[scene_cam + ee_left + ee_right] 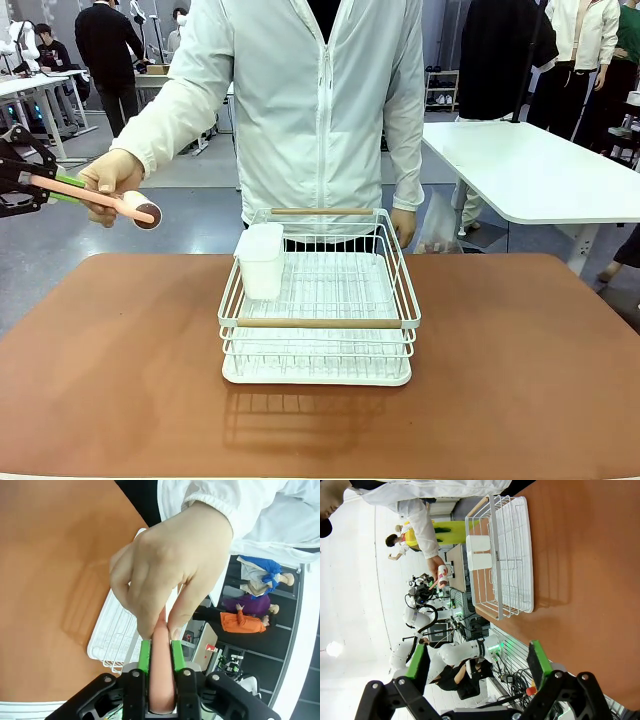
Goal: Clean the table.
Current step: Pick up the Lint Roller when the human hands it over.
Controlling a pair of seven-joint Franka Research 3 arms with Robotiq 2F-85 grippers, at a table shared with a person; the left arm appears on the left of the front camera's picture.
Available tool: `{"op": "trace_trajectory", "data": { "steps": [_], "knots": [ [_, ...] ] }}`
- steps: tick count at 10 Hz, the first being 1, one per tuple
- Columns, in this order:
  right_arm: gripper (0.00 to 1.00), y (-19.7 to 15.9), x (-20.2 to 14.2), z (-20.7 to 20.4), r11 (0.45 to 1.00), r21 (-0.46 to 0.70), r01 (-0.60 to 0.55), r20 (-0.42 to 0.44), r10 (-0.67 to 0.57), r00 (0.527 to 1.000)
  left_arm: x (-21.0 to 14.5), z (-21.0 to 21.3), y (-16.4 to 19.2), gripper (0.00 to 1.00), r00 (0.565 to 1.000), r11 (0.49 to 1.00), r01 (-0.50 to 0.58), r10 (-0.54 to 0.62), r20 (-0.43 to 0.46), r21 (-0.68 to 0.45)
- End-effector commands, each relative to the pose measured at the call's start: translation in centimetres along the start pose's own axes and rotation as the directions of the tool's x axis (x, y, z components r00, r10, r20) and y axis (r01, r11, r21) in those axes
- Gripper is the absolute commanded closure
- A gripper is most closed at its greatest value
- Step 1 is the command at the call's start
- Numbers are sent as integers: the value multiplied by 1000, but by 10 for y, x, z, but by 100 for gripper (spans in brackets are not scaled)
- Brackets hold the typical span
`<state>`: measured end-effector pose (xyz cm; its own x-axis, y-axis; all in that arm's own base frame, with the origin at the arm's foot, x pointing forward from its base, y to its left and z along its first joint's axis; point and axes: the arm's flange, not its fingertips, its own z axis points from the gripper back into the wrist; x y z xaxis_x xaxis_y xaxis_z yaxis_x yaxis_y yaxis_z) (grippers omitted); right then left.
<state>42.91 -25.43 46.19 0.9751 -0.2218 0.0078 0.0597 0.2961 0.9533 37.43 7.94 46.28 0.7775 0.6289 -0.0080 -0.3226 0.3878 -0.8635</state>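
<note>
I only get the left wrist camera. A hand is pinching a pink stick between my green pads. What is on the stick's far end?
Observer: From the front, the pink utensil ends in a round head, dark on one face, poking out past the person's hand.
Operator: What is that white wire thing?
Observer: A white dish rack in the middle of the table, with a white holder standing in its left side.
Operator: And my other arm?
Observer: The right gripper has its jaws wide apart, nothing between them.
</note>
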Motion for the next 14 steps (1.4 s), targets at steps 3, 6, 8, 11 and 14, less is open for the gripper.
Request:
{"op": "trace_trajectory", "data": {
  "steps": [3,6,8,11,14],
  "knots": [
    [0,2,-1,0,1000,1,-2,0,2,1000,-3,-6,2,100,1000,1000,21,-21,24,-20],
    [0,2,-1,0,1000,1,-2,0,2,1000,0,0,0,100,1000,1000,1,-1,-1,0],
    [0,2,-1,0,1000,1,-2,0,2,1000,0,0,0,100,1000,1000,1,-1,-1,0],
    [0,2,-1,0,1000,1,-2,0,2,1000,0,0,0,100,1000,1000,1,-1,-1,0],
    [0,2,-1,0,1000,1,-2,0,2,1000,0,0,0,100,1000,1000,1,-1,-1,0]
  ]
}}
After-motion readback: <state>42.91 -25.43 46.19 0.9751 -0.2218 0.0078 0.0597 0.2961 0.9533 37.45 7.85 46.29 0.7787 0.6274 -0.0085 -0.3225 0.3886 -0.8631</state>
